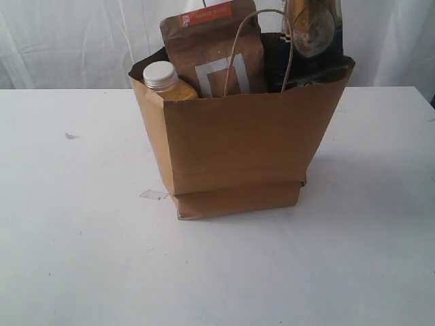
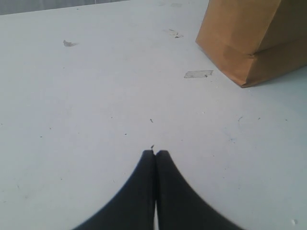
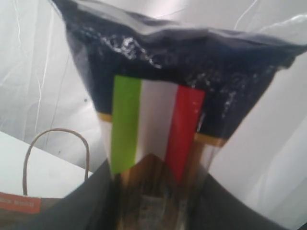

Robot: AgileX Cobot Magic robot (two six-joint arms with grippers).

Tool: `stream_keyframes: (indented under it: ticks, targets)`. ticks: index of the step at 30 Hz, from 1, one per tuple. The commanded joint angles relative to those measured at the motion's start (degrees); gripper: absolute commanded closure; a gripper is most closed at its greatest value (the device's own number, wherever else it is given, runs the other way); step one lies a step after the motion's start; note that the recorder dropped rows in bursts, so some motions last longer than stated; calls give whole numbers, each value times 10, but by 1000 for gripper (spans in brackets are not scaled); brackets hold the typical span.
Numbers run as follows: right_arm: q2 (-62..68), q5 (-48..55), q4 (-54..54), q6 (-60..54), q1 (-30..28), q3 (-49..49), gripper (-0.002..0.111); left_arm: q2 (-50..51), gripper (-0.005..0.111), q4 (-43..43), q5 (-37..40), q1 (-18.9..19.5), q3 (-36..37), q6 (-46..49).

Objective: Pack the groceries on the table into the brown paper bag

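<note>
With the right gripper [image 3: 153, 201] clamped on the dark-blue spaghetti pack [image 1: 312, 41], upright in the brown paper bag [image 1: 238, 142] near the far edge of the table [image 1: 68, 238], we should lower it straight before releasing; the left gripper [image 2: 155, 154] hangs closed, empty.

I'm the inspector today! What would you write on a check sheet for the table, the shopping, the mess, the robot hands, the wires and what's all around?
Surface: white table, flat, with a few faint marks.
Job's things: brown paper bag stands upright on the table. The brown pouch and yellow bottle stick out of its top. The dark-blue spaghetti pack rises tall at the bag's right end, its lower part inside the rim.
Clutter: clear tape scrap by the bag's base; small grey speck further left.
Hands: left hand shut and empty, over bare table. Right hand closed on the dark-blue spaghetti pack.
Cables: nothing seen.
Surroundings: white curtain behind the table.
</note>
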Motion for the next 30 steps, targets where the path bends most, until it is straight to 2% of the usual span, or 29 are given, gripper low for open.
stream_keyframes:
  ticks: [1, 7, 12, 17, 20, 23, 30]
  targets:
    - [0, -40, -51, 35, -19, -9, 108, -3, 107, -1, -1, 2, 2, -4]
    - [18, -46, -80, 57, -42, -9, 108, -3, 107, 1, -1, 2, 2, -4]
    - [30, -51, -143, 120, -42, -9, 108, -3, 107, 1, -1, 2, 2, -4]
    - [58, -63, -151, 126, -42, -9, 108, -3, 107, 1, -1, 2, 2, -4]
    - [74, -93, -167, 154, -42, -9, 108, -3, 107, 1, -1, 2, 2, -4]
    - [89, -129, -224, 232, -42, -9, 108, -3, 107, 1, -1, 2, 2, -4]
    - [112, -167, -273, 268, -42, -6, 108, -3, 107, 1, -1, 2, 2, -4]
